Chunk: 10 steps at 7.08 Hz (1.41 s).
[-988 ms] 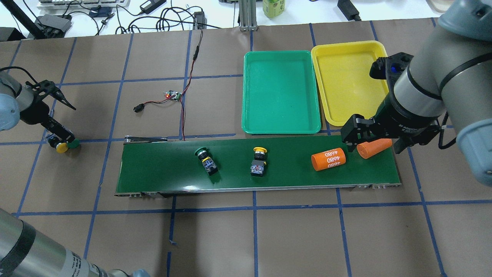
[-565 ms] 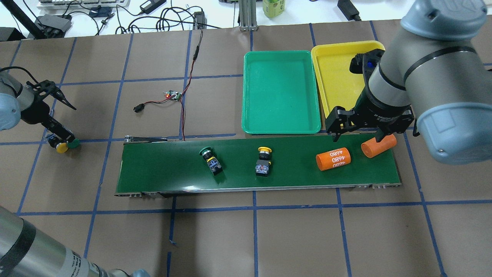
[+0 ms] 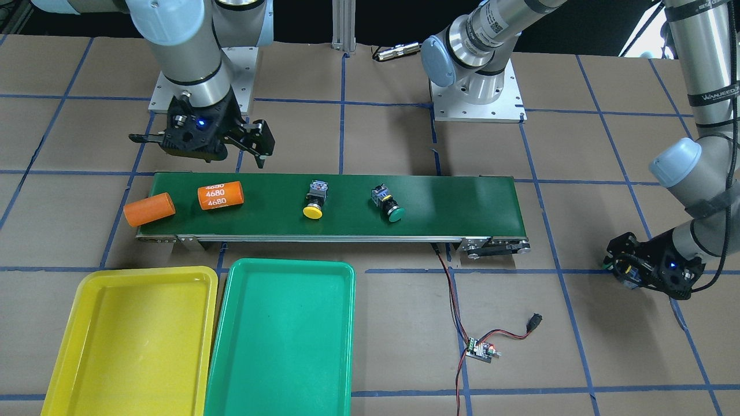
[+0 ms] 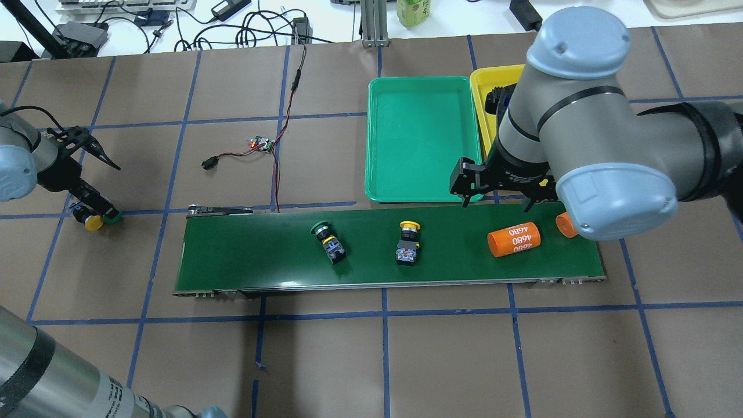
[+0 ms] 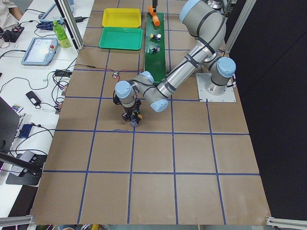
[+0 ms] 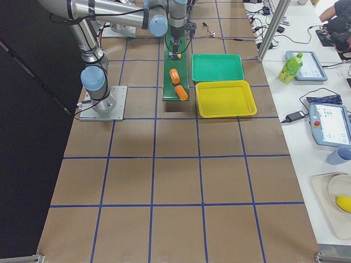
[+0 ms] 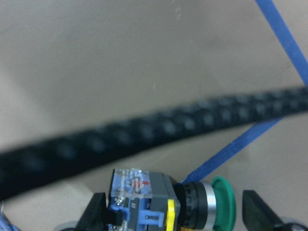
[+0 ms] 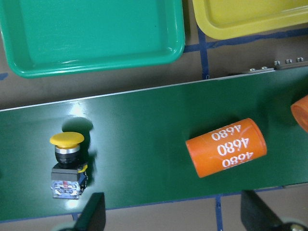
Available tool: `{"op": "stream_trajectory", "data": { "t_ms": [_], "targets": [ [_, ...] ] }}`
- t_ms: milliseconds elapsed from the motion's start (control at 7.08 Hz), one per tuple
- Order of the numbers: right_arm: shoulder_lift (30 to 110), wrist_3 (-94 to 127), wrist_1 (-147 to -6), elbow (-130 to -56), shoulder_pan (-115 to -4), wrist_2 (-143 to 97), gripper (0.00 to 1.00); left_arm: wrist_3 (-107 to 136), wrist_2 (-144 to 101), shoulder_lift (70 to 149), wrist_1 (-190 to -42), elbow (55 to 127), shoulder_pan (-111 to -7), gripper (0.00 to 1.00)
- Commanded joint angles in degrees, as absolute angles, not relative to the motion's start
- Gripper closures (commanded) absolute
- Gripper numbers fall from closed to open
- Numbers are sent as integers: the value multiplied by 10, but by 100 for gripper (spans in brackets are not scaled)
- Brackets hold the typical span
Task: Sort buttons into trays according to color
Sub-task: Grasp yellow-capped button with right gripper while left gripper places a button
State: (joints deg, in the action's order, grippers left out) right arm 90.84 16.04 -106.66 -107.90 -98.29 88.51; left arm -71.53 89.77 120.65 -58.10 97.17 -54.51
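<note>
A green button [image 4: 325,238] and a yellow button [image 4: 408,241] lie on their sides on the conveyor belt [image 4: 249,255]. Another yellow button [image 4: 91,223] and green button [image 4: 112,217] lie on the table at far left. My left gripper [image 4: 93,215] is open there; in the left wrist view the green button [image 7: 168,202] lies between its fingers [image 7: 94,216]. My right gripper [image 4: 499,198] is open and empty, above the belt's far edge. Its wrist view shows the yellow button [image 8: 66,161]. The green tray [image 4: 418,139] and the yellow tray [image 4: 484,98] lie behind the belt; my right arm hides most of the yellow tray.
Two orange cylinders lie on the belt's right end, one [image 4: 514,239] marked 4680 in full view and one [image 4: 563,223] partly hidden under my right arm. A small circuit board with red-black wires [image 4: 261,143] lies behind the belt's left part.
My right arm has swung left along the belt's far edge, off the end cylinder. The buttons and cylinders on the belt have drifted right. The left gripper has hardly moved.
</note>
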Motion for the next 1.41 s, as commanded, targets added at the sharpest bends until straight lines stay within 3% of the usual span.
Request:
{"op": "stream_trajectory", "data": {
  "t_ms": [0, 424, 847, 1130, 1271],
  "targets": [
    [869, 206, -1108, -1079, -1029, 884, 0, -688, 903, 1186, -567, 973, -558, 100],
    [842, 223, -1124, -1081, -1031, 882, 0, -404, 897, 1062, -719, 978, -658, 100],
    [817, 223, -1128, -1082, -1031, 848, 0, -138, 887, 954, -756, 1056, -784, 100],
    [807, 223, -1127, -1097, -1031, 849, 0, -15, 889, 941, -724, 1119, -857, 100],
    [800, 223, -1129, -1106, -1031, 848, 0, 18, 889, 951, -681, 1143, -880, 93]
  ]
}}
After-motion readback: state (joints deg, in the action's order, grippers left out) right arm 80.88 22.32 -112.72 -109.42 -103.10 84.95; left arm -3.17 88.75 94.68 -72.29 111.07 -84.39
